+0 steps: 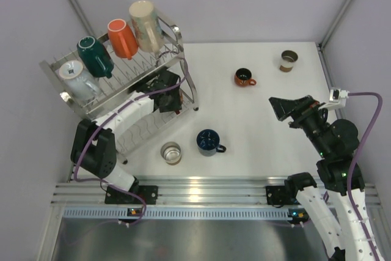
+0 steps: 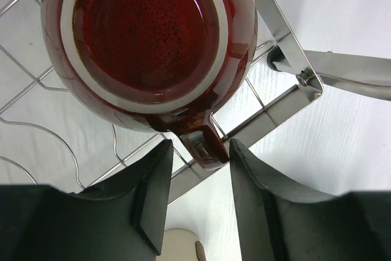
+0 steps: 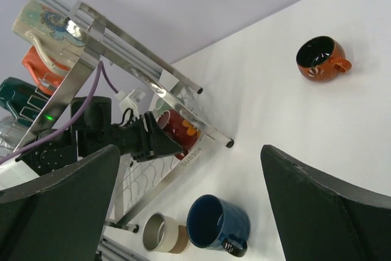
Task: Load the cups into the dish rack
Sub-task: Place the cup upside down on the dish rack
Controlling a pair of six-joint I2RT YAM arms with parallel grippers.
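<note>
1. The left gripper (image 2: 201, 149) reached in under the upper tier of the dish rack (image 1: 122, 76). Its dark fingers (image 2: 153, 194) were parted around the handle of the red mug (image 2: 146, 35). The mug lay on the lower tier's wires, close to the rack's corner bracket.
2. The right gripper (image 1: 278, 108) hung over the right side of the table (image 1: 256, 151), jaws spread wide around nothing, well apart from every cup.
3. Bare white tabletop lay between the rack and the right arm. The navy mug (image 1: 209, 142) and a metallic tumbler (image 1: 171, 153) stood near the rack's front. The orange-brown mug (image 1: 244, 77) and small brown cup (image 1: 288, 60) stood farther back.
4. Four cups lay tipped on the upper tier: a pale mug (image 1: 76, 77), dark teal cup (image 1: 95, 56), orange cup (image 1: 122, 38) and tall beige cup (image 1: 145, 25).
5. The rack was shiny thin wire with flat steel strips. The red mug was glossy and speckled, with a pale ring on its round face.
</note>
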